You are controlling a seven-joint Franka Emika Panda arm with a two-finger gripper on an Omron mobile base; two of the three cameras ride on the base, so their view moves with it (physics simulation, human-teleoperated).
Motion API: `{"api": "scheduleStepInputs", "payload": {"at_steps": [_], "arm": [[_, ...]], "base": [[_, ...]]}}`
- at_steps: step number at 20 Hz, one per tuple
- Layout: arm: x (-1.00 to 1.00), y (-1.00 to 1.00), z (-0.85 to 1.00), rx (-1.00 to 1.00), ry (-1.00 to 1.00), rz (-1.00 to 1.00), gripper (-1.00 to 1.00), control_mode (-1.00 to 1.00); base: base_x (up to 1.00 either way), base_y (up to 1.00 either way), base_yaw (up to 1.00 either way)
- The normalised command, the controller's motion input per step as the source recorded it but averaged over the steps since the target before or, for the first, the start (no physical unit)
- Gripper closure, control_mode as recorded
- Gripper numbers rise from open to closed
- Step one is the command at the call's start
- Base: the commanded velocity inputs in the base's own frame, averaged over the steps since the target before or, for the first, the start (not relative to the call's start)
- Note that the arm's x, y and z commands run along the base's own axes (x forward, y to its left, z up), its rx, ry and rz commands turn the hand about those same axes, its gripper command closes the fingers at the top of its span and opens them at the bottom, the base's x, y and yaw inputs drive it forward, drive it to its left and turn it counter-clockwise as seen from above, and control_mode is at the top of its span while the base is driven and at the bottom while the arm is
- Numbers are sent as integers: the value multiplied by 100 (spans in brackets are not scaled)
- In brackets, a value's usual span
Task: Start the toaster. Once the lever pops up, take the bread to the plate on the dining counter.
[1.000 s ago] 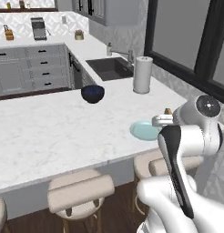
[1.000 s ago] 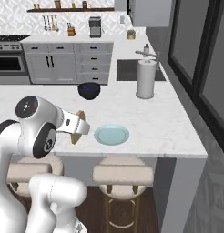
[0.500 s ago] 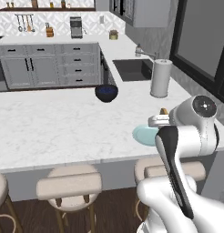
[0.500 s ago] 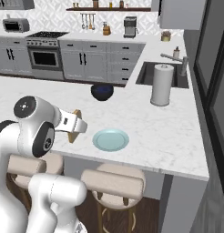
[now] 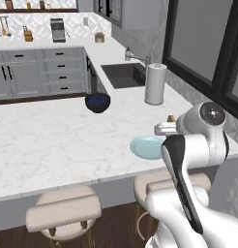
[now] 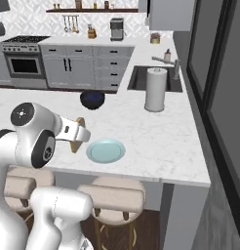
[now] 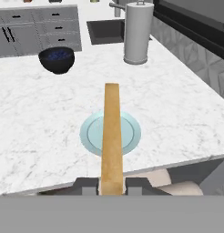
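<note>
The bread [image 7: 111,132], a thin orange-brown slice, stands edge-on between my fingertips, and my gripper [image 7: 111,185] is shut on it. It hangs above the near side of the dining counter [image 7: 36,113], over the pale blue plate [image 7: 90,134], which lies near the counter's front edge. From the base, the gripper [image 6: 77,133] with the bread [image 6: 78,123] sits just left of the plate [image 6: 106,150]. In the left base view the gripper [image 5: 165,128] is at the plate's [image 5: 145,147] right rim, the bread's tip [image 5: 171,118] showing above it. The toaster is out of view.
A dark blue bowl [image 7: 57,59] sits on the counter beyond the plate. A paper towel roll [image 7: 138,34] stands at the far right by the sink [image 6: 156,79]. Round stools [image 6: 112,195] stand under the counter's front overhang. Dark windows line the right side.
The whole scene has shifted as the base moved; the plate and counter now sit closer and more central. The bread stays in the gripper, held the same way.
</note>
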Motion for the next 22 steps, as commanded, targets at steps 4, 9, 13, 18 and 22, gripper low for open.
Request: {"api": "scheduleStepInputs", "payload": {"at_steps": [4,9,13,18,22], "arm": [[0,0,0,0,0,0,100,100],[0,0,0,0,0,0,100,100],[0,0,0,0,0,0,100,100],[11,0,-8,1,0,1,100,-100],[34,-6,-46,12,5,5,100,-100]], "base": [[67,2,-6],[46,0,0],[15,0,0],[8,0,0],[0,0,0]]}}
